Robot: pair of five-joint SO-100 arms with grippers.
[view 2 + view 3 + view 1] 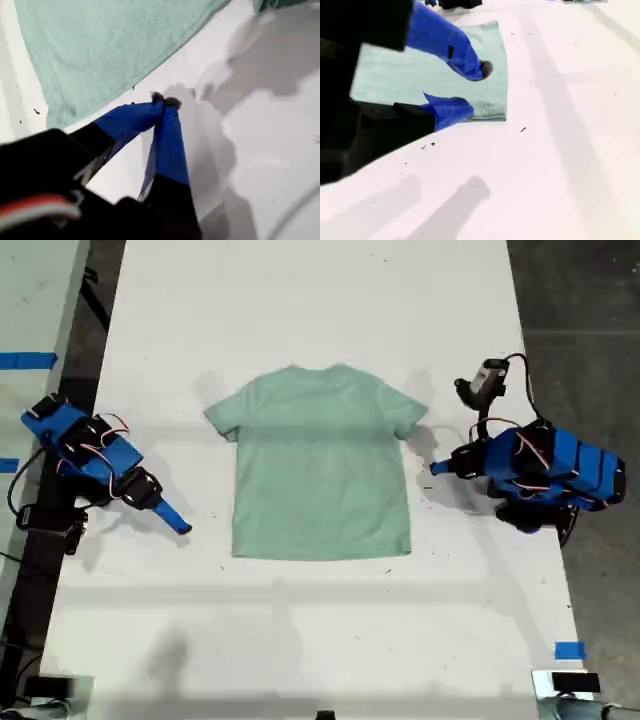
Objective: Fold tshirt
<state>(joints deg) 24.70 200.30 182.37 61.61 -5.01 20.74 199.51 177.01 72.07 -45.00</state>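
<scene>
The table (300, 640) is white and bare on the near side. A bit of blue tape (569, 650) sticks near its near right corner in the exterior view.

Next comes your second end effector (472, 90), on the exterior view's left. Its two fingers are apart and hold nothing. It sits just off the near left corner of the tshirt (320, 470).

The tshirt lies flat in the middle of the table. Its bottom edge is near and its neck is far. Both sleeves stick out to the sides. No fold is made yet, I think.

A bit farther, on the exterior view's right, is your first end effector (164, 101). Its fingers are shut together with nothing between them. The tip rests by the tshirt's side edge, close to the sleeve but not touching the cloth.

Here is what could go wrong. If the first end effector goes in shut, it cannot pinch. It would only push the cloth and make bumps. The cloth is soft and thin, so fingers may slide over it and grab nothing. If they press too low, they may drag the whole tshirt sideways. If one side lifts first, the fold may come out crooked.
</scene>
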